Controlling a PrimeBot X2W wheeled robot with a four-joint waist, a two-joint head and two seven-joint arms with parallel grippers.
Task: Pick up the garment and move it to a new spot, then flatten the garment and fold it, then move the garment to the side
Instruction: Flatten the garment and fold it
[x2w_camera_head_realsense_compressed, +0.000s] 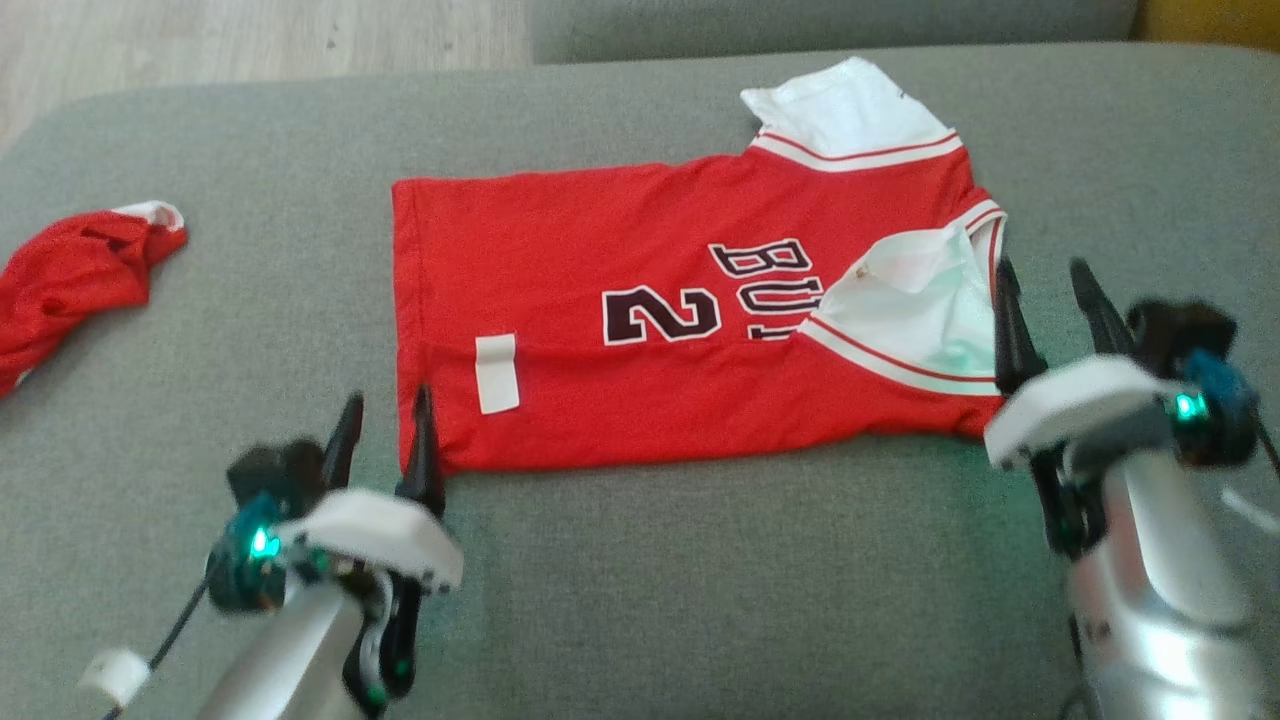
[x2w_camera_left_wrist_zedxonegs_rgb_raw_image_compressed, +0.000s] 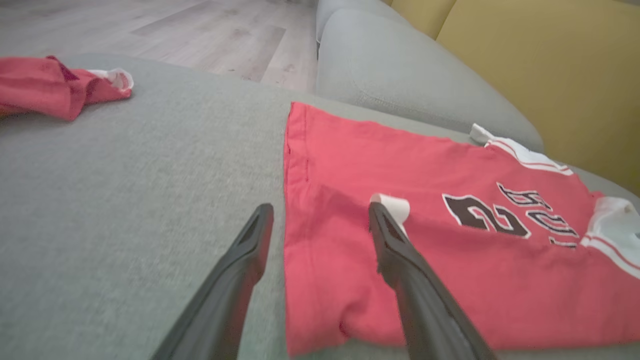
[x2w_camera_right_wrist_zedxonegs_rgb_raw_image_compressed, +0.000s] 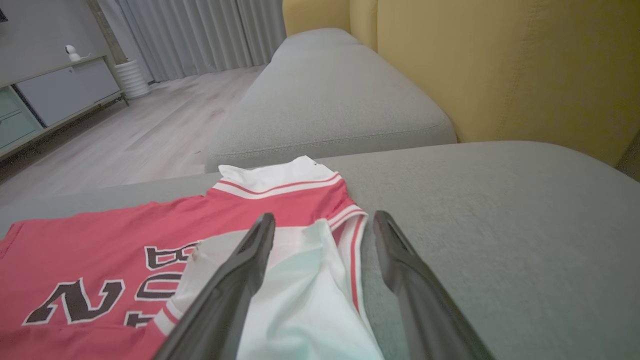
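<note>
A folded white sleeve covers the end of the black lettering on the red short-sleeved jersey lying before me on the grey fabric sofa; two letters and a figure 2 are all I can read. Whether its small white tag bears print, I cannot tell. To my left, a crumpled red cloth with white trim is cut by the head view's edge. My left gripper is blurred there, and my right forearm runs off the bottom. My right wrist view crops the jersey at its left and bottom edges.
</note>
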